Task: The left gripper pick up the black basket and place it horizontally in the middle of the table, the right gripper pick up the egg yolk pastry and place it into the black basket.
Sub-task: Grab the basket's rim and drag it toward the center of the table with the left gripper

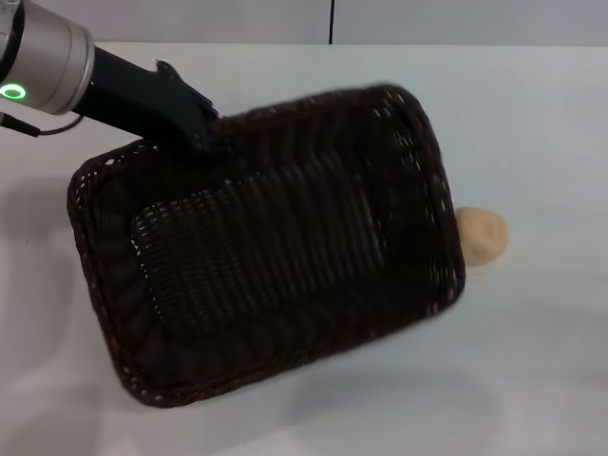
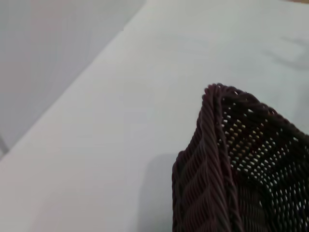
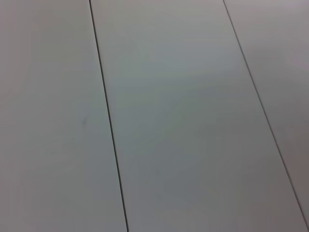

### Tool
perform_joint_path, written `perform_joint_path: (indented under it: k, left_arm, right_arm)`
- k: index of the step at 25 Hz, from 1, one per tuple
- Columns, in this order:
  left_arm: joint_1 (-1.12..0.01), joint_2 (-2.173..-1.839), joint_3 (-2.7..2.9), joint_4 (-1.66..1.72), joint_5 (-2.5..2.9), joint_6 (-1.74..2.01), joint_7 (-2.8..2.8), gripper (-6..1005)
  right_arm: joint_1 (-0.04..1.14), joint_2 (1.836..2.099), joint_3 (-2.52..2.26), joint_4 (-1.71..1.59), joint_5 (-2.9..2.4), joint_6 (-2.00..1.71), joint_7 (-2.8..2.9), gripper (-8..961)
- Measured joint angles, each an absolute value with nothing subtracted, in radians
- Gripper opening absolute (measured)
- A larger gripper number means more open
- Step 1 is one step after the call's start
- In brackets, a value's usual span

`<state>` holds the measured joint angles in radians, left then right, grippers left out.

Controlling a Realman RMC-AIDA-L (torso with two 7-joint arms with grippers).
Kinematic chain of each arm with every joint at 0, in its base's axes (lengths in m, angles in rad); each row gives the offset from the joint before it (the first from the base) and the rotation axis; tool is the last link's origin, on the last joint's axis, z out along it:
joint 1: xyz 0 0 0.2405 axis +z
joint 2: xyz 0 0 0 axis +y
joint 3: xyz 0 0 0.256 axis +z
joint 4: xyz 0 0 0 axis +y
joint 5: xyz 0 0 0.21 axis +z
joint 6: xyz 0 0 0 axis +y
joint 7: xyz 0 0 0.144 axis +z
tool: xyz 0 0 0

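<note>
My left gripper (image 1: pixel 204 138) comes in from the upper left and is shut on the far long rim of the black basket (image 1: pixel 275 247). The basket hangs tilted, with its left end lower, over the middle of the white table (image 1: pixel 532 361), and a faint shadow lies under it. A corner of the basket's braided rim also shows in the left wrist view (image 2: pixel 227 159), above the table (image 2: pixel 120 121). The egg yolk pastry (image 1: pixel 484 236) lies on the table just right of the basket, partly hidden by its rim. My right gripper is out of view.
The table's far edge meets a grey wall (image 1: pixel 427 19) at the back. The right wrist view shows only grey wall panels (image 3: pixel 169 121) with thin dark seams.
</note>
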<state>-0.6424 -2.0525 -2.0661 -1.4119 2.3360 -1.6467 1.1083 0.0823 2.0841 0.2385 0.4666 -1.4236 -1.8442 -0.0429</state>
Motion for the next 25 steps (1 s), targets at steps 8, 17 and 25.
perform_joint_path:
  k: [8,17,25]
  left_arm:
    - [-0.725,-2.04,-2.087,-1.341,2.29,-1.768,1.168,214]
    - [-0.809,-2.049,-2.075,-1.186,2.3,-1.783,1.214,243]
    - [-0.905,-2.053,-2.071,-1.025,2.384,-1.742,1.254,268]
  right_arm:
    - [0.083,2.085,0.235,0.468,-1.424,-1.847,-0.043,781]
    - [0.083,2.086,0.225,0.468,-1.421,-1.847,-0.043,779]
    - [0.083,2.086,0.225,0.468,-1.421,-1.846,-0.043,776]
